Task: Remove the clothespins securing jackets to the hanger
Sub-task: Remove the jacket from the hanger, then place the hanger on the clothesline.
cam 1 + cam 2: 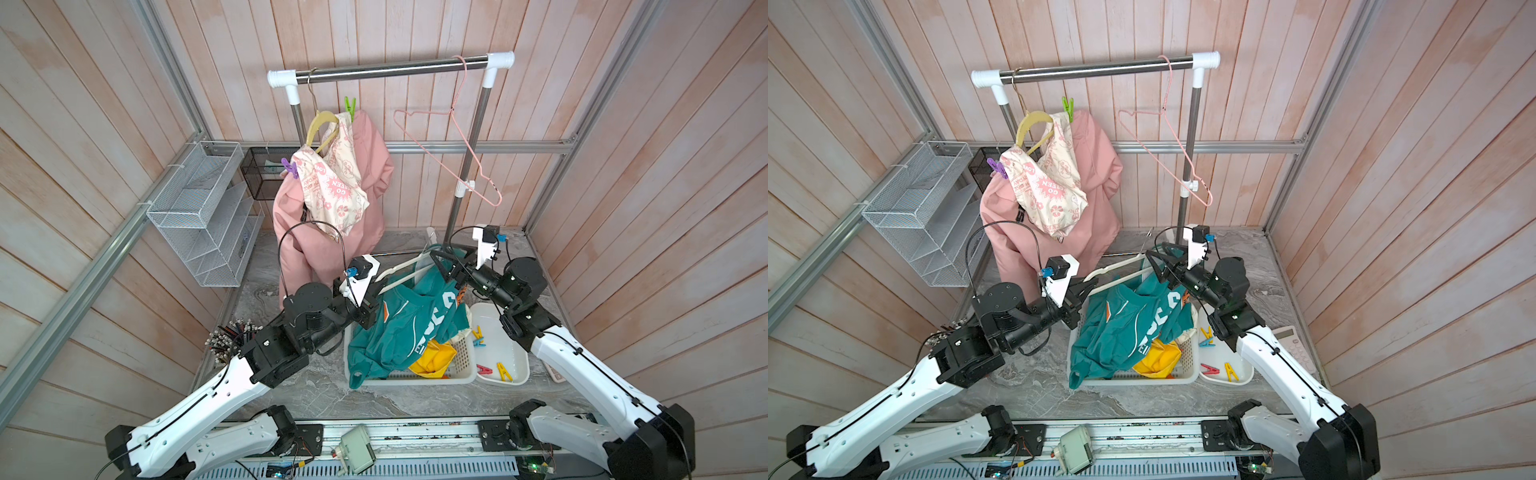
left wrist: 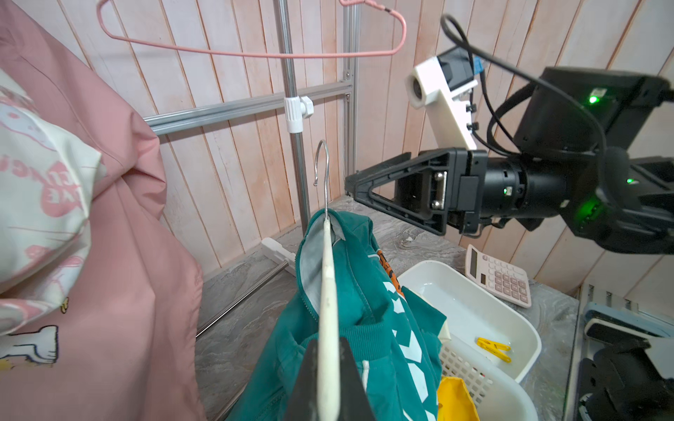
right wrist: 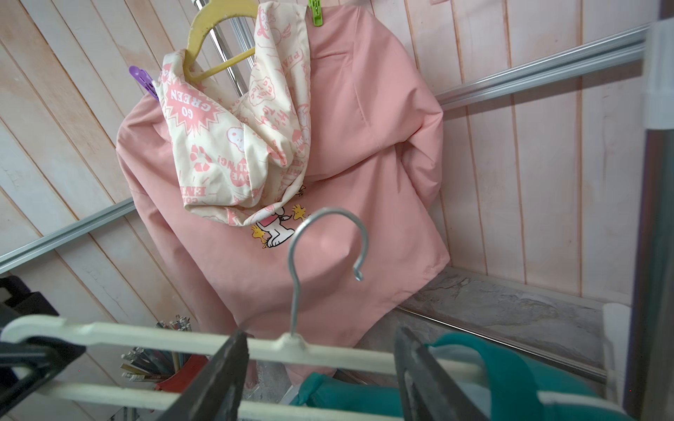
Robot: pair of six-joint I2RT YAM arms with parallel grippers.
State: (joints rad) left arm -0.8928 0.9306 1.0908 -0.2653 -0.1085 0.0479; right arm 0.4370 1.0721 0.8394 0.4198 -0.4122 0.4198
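My left gripper (image 2: 328, 340) is shut on the white hanger (image 1: 405, 266) that carries the teal jacket (image 1: 399, 328), above the white basket (image 1: 461, 365). My right gripper (image 3: 321, 333) is open, its jaws standing short of that hanger's metal hook without touching it. The yellow jacket (image 1: 434, 359) lies in the basket. On the rack hangs the pink jacket (image 1: 332, 232), pinned to a yellow hanger (image 1: 320, 124) by a green clothespin (image 1: 350, 107) and a purple clothespin (image 1: 289, 167). Several loose clothespins (image 1: 484, 369) lie in the white tray (image 1: 515, 332).
A bare pink wire hanger (image 1: 457, 153) hangs on the rack bar (image 1: 390, 68). A wire shelf (image 1: 199, 208) and a black mesh basket (image 1: 259, 174) stand at the left wall. A cup of pencils (image 1: 226, 338) stands by my left arm, a calculator (image 1: 1296, 345) at the right.
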